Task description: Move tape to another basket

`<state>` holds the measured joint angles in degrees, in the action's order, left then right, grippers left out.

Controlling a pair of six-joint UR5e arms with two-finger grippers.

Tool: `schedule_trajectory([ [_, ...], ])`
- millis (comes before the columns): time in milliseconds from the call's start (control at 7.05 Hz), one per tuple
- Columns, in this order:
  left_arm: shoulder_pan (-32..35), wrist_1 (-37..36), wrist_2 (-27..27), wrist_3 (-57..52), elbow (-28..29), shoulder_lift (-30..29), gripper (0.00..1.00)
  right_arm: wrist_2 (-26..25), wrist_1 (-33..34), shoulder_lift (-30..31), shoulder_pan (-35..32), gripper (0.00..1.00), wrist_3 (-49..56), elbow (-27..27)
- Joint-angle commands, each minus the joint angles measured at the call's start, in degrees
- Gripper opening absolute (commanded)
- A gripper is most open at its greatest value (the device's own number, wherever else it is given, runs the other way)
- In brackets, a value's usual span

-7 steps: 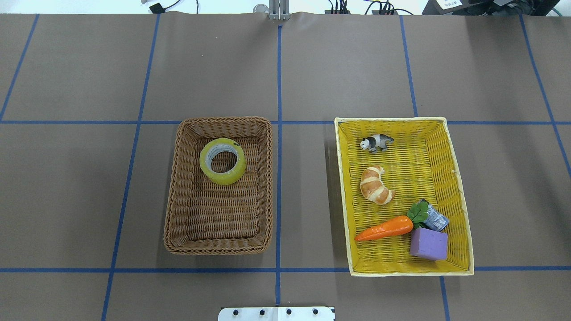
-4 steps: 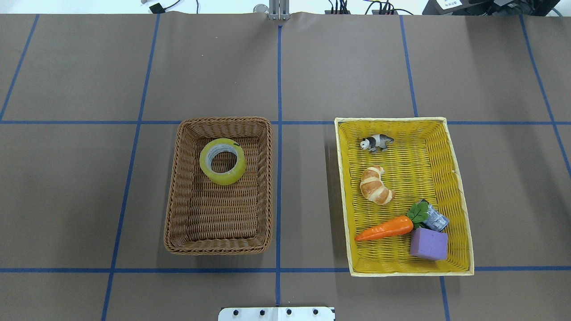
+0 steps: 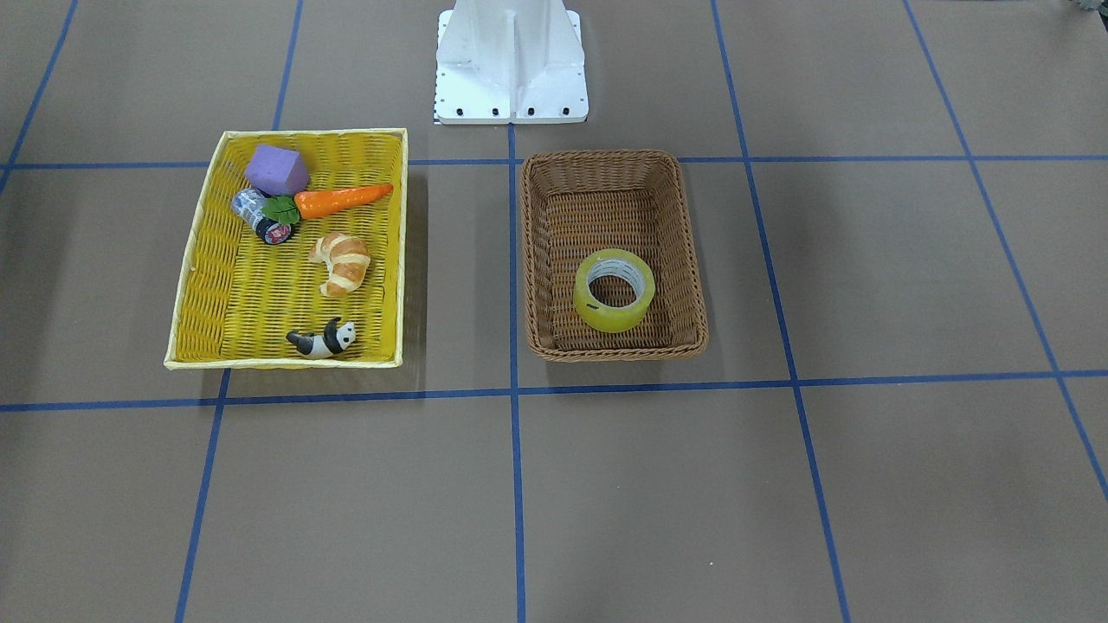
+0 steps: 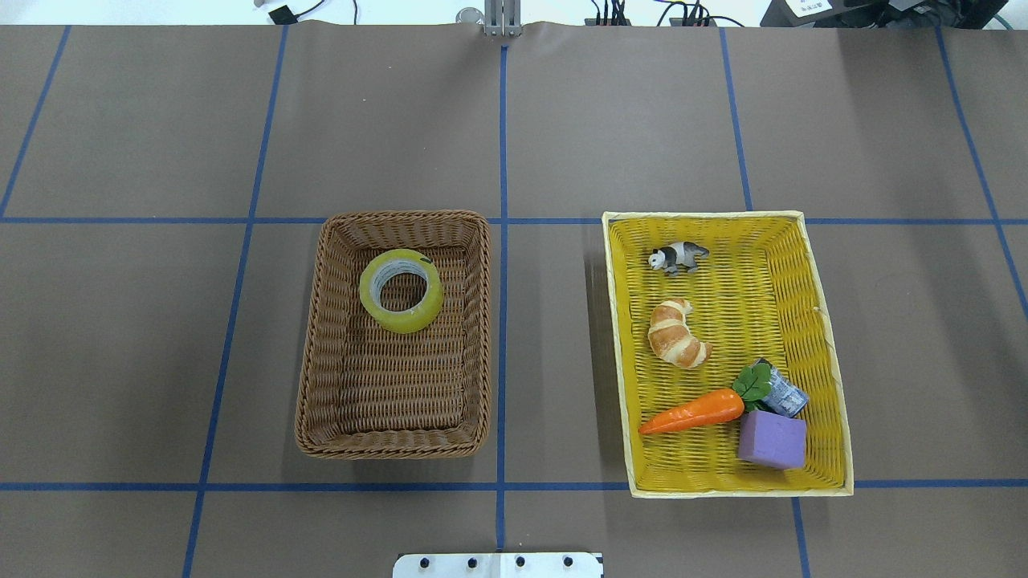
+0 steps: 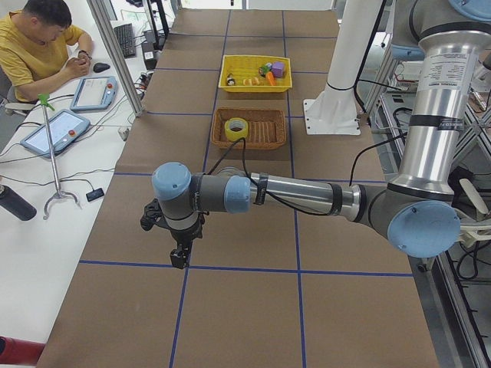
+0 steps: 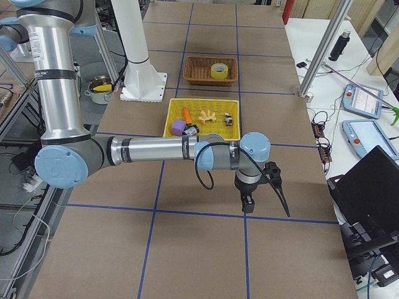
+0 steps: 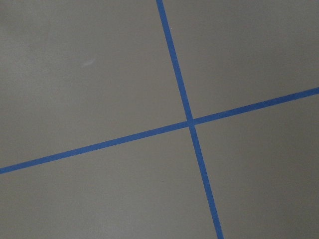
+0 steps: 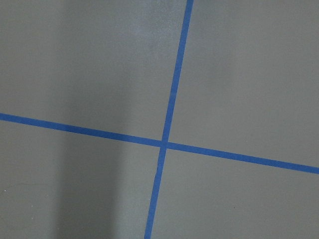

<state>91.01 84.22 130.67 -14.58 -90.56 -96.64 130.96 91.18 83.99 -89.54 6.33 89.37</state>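
The tape (image 4: 401,290) is a yellow-green roll lying flat in the far part of the brown wicker basket (image 4: 309,385); it also shows in the front view (image 3: 614,291). Neither arm shows in the overhead or front views. My left gripper (image 5: 178,257) hangs over bare table far to the left of the baskets, seen only in the left side view; I cannot tell if it is open. My right gripper (image 6: 246,204) hangs over bare table beyond the yellow basket, seen only in the right side view; I cannot tell its state. Both wrist views show only brown table and blue lines.
The yellow woven basket (image 4: 835,401) right of the brown one holds a toy panda (image 4: 679,256), a croissant (image 4: 677,333), a carrot (image 4: 691,411), a small can (image 4: 785,396) and a purple block (image 4: 772,439). The robot's white base (image 3: 511,61) stands on the near side of the baskets.
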Motion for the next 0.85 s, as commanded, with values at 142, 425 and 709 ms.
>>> schedule_trajectory([
  [142,-0.04,0.15,-0.59,-0.35,-0.23,0.39,0.99,-0.71,-0.04,0.12,-0.20,1.00,-0.09,0.19],
  [425,-0.04,0.24,-0.68,-0.27,-0.40,0.84,0.99,-0.71,-0.03,0.12,-0.20,1.00,-0.79,-0.16],
  [709,-0.04,1.46,-0.68,-0.27,-0.49,1.27,0.99,-0.71,-0.04,0.21,-0.20,1.00,-0.79,-0.16],
])
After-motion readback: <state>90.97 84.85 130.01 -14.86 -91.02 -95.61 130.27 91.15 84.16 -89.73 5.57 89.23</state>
